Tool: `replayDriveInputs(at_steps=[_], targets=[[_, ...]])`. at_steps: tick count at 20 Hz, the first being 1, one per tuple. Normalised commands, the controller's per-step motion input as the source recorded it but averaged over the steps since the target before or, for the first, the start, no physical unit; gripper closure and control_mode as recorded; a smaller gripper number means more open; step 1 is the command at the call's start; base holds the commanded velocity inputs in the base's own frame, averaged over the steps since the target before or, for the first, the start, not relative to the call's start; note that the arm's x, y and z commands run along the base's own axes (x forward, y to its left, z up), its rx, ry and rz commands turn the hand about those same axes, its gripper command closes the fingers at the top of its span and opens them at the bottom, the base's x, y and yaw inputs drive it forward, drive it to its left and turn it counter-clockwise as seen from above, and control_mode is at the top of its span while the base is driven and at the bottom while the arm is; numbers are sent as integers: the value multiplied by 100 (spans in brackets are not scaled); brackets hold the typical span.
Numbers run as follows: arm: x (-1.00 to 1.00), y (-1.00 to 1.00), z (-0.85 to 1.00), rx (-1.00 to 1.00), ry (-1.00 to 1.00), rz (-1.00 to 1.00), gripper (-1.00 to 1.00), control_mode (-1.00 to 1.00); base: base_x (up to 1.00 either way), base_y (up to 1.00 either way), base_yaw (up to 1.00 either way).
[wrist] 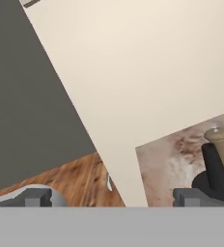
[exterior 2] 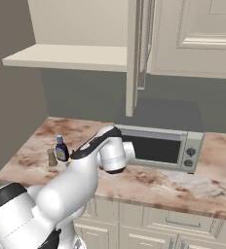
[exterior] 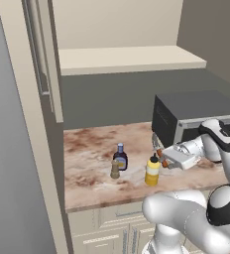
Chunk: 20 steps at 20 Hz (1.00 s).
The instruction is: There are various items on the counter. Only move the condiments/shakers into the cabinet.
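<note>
Nearest the lens, my gripper (exterior: 162, 160) hangs with jaws wide apart, empty, just beside the yellow squeeze bottle (exterior: 152, 170), at its 3 o'clock, lined up, I judge, for a side grasp. Leftward on the counter (exterior: 87, 149) stand the pepper shaker (exterior: 115, 169) and, at its 1 o'clock, the blue-capped bottle (exterior: 120, 157); its label is unreadable. At 12 o'clock the cabinet (exterior: 129, 58) shelf waits bare.

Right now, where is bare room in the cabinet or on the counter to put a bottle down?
The cabinet shelf is bare along its whole board. The counter is free from its left end to the back wall. It is crowded mid-counter: dark bottle, pepper shaker and yellow squeeze bottle cluster beside the open gripper and the microwave.
</note>
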Motion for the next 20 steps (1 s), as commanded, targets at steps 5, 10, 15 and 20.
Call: replayDriveInputs(at_steps=[5, 10, 15, 20], targets=[[0, -6, 0, 0, -3, -1, -100, -100, 0, 0, 0], [1, -29, 0, 2, -3, -1, -100, -100, 0, 0, 0], [18, -13, 0, 0, -1, 0, -100, -100, 0, 0, 0], [39, 0, 0, 0, 0, 0, -100, -100, 0, 0, 0]])
